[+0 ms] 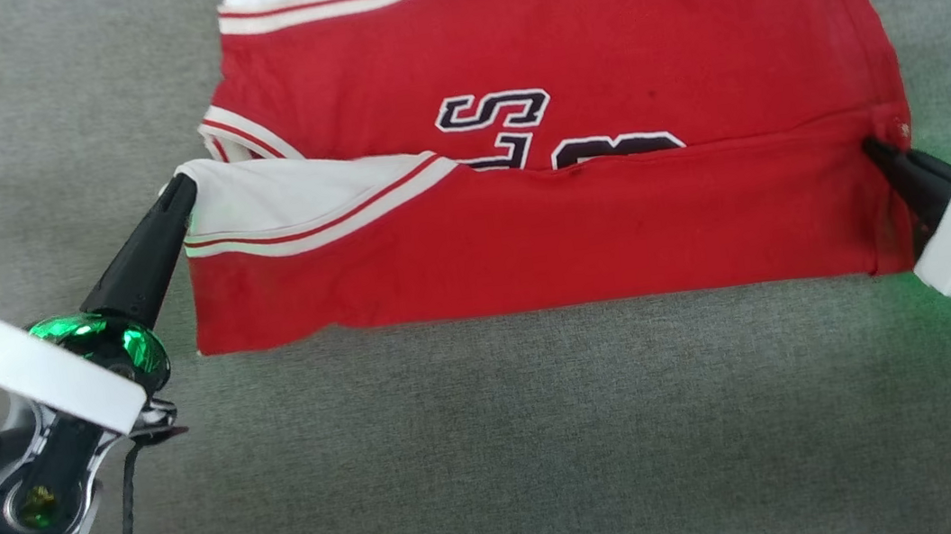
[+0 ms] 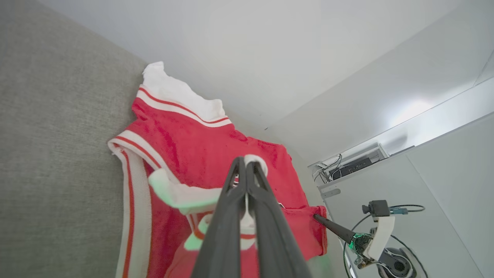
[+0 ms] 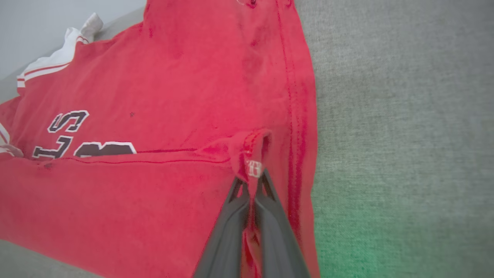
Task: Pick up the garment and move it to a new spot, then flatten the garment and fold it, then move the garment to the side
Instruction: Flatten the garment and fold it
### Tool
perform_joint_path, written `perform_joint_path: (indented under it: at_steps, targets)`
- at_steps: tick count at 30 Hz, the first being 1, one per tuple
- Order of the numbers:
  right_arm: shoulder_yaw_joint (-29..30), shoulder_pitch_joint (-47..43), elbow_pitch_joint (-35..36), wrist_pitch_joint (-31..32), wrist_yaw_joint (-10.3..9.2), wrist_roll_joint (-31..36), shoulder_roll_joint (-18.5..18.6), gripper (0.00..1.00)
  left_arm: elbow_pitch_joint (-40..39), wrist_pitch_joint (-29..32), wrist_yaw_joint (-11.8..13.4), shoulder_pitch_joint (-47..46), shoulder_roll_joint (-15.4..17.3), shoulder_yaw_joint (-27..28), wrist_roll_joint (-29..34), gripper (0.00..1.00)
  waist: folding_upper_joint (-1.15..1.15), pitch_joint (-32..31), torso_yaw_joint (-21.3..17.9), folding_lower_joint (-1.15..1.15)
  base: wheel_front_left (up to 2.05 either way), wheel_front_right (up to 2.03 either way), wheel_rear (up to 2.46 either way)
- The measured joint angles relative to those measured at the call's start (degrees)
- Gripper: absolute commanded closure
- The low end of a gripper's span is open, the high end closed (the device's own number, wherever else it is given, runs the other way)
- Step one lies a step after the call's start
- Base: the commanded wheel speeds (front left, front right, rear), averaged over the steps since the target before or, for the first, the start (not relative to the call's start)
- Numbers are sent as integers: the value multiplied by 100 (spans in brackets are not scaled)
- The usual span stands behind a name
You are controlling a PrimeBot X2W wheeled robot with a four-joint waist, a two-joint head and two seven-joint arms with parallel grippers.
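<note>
A: In the head view we have the garment (image 1: 544, 231) lying flat on the grey surface (image 1: 497, 446), its near edge folded up over the lower half of the chest lettering (image 1: 493, 111). Our left gripper (image 1: 180, 190) is pinched tight on the white sleeve (image 1: 294, 189) left of the lettering. Our right gripper (image 1: 874, 147) is clamped on the hem corner far to the right of it.

B: We judge both pinches thin. If one arm leads the other, the fold line could skew across the lettering, or cloth could slip out.

A: The left wrist view shows our left gripper (image 2: 246, 164) nipping only a little white cloth. That sleeve might pull free, or drag the layer beneath it.

B: In the right wrist view our right gripper (image 3: 251, 189) grips a bunched corner right of the lettering. Lifting it could rumple the flat panel.

A: Any writing?

B: We read an "S" in the head view and the right wrist view. The fold cuts off the letters below it. A small white tag (image 3: 254, 168) at the held corner bears marks too small to read.
</note>
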State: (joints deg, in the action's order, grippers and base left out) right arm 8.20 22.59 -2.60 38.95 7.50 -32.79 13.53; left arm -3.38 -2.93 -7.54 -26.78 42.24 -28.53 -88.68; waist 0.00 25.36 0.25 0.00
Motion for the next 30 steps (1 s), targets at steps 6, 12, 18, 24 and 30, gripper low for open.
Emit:
perform_joint_path:
  at_steps: [6,12,18,24,30]
  targets:
    - [-79,222,-514,-492,1,14,41,100,667,-38,0,-275,-142,-243,164,100,0,221,-25,0,0,0,0]
    - [-280,265,-742,-888,1,65,134,4,1078,-237,0,-549,-35,-648,637,0,0,174,-24,0,0,0,0]
    - [-365,199,-706,-1184,0,121,227,0,1306,-408,0,-1001,675,-1121,1494,0,0,-62,-70,0,0,0,0]
    - [-270,88,-513,-1277,0,130,280,0,1222,539,1,-1383,1292,-1653,1973,0,0,-330,-121,0,0,0,0]
    - [-348,10,-456,-1259,0,108,199,0,844,2419,337,-1291,1569,-2227,1404,0,0,-435,-246,0,0,0,0]
